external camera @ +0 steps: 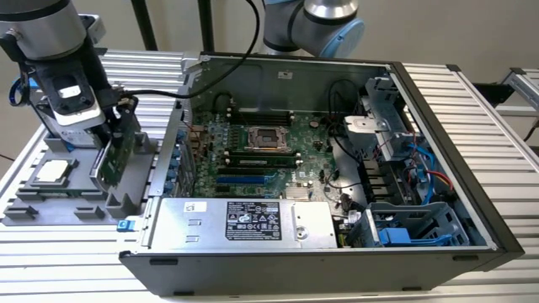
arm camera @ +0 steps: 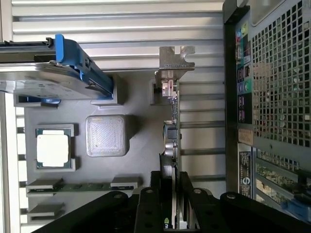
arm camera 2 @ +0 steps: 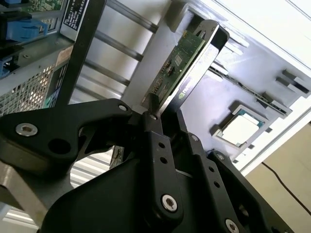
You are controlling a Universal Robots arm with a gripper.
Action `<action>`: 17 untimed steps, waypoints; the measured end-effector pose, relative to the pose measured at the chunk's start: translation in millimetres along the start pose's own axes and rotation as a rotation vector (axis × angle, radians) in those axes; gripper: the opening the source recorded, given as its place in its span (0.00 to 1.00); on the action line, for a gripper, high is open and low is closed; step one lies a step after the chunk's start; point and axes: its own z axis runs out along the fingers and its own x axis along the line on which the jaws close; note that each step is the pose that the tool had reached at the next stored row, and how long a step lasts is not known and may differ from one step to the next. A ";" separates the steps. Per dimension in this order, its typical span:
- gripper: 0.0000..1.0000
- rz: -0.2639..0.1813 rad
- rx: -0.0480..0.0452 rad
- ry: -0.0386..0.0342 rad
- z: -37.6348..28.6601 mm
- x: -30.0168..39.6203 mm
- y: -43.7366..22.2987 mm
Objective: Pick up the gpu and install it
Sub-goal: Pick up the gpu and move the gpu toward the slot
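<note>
Arm [external camera: 47, 31] seen at the exterior view's left, wrist turned straight down, gripper [arm camera 2: 156, 109] pointed downward, black fingers [arm camera: 148, 208] pressed together from both sides on the gpu [arm camera 2: 181, 60] edge

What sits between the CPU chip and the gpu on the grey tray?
In the first wrist view, a square grey raised block lies between the CPU chip and the gpu, which the gripper is shut on.

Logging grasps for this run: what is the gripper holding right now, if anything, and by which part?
The gripper is shut on the gpu, pinching its upper edge, away from the silver end bracket.
</note>
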 end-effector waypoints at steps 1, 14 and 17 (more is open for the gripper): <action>0.00 0.000 0.0000 0.0000 -0.9 0.0 0.0; 0.00 0.000 0.0000 0.0000 -11.8 -0.2 0.6; 0.00 0.000 0.0000 0.0000 -14.1 -0.2 0.7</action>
